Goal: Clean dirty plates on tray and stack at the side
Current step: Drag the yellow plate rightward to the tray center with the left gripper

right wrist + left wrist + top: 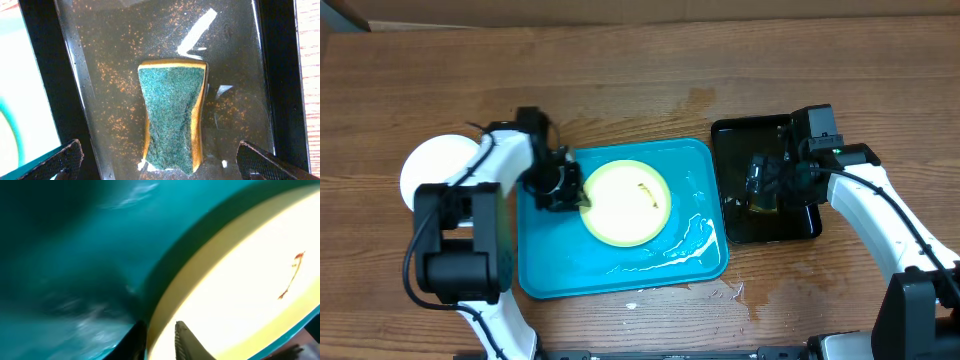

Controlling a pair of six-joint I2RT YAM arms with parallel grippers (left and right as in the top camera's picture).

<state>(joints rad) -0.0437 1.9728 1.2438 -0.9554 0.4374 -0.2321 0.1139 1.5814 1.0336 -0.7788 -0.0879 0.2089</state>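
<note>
With the yellow-green plate (620,212) pinched at its rim by the left fingers (186,342), the sponge (172,117), long axis top-to-bottom at frame centre, is framed between the wide-apart right fingers (60,162).

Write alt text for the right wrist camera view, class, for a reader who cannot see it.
A yellow sponge, green scouring side up, lies in a wet black tray. The right gripper hangs open above it, spread wider than the sponge.

Robot lab test bench, wood-grain tabletop (640,70), white left arm (500,155) and right arm (880,200) reaching over it, turquoise tray (550,270), wet black tray (740,230) holding a sponge (172,120)
</note>
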